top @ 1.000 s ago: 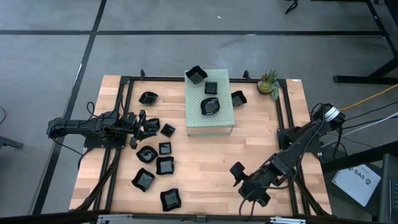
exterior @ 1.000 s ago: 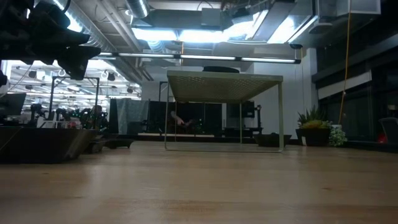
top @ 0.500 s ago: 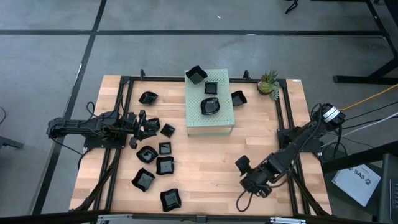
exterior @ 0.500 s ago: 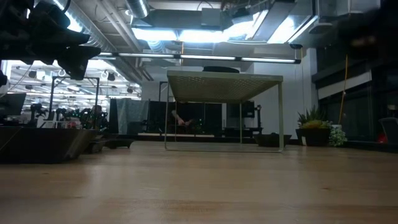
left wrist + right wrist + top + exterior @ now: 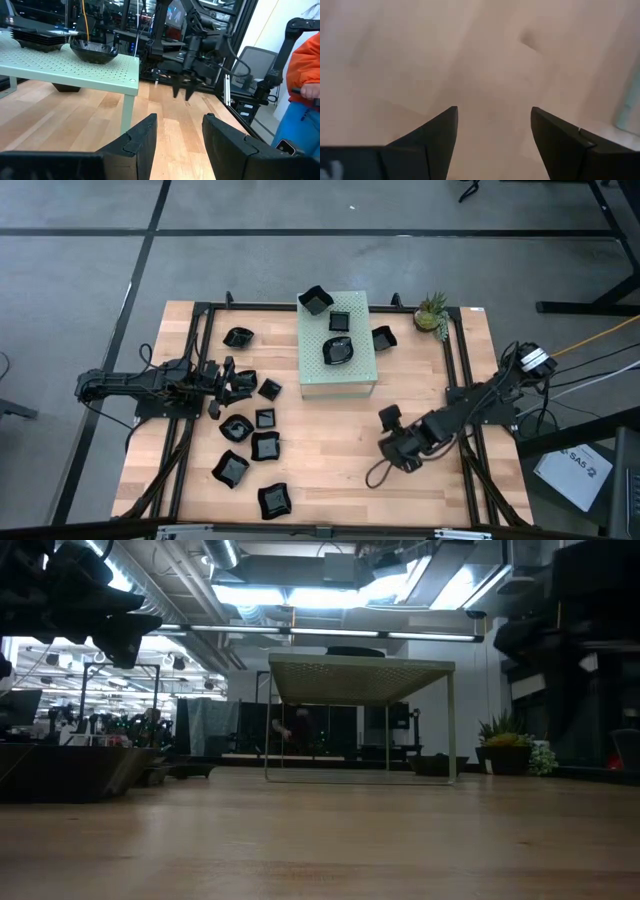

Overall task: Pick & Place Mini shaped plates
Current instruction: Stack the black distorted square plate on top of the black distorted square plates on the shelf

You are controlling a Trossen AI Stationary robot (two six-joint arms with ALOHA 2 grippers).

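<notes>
Several mini shaped plates, glossy black, lie on the left half of the table, among them one near the front edge [image 5: 274, 500], one beside it [image 5: 230, 468] and a square one [image 5: 265, 445]. Three more rest on the pale green perforated box [image 5: 352, 375], including a round-edged one [image 5: 338, 350] [image 5: 93, 50]. My left gripper [image 5: 240, 380] [image 5: 179, 125] hangs open and empty at the left, just behind the plate cluster. My right gripper [image 5: 388, 418] [image 5: 492, 130] is open over bare wood right of centre, holding nothing.
A small pineapple-like plant [image 5: 433, 313] stands at the back right. One plate [image 5: 383, 338] lies right of the box and one [image 5: 238, 337] at the back left. A black frame [image 5: 455, 350] borders the table. A person's orange sleeve [image 5: 305, 75] shows beyond the table.
My right arm has swung its gripper away from the front edge toward the middle of the table. The left arm and all the plates have stayed put.
</notes>
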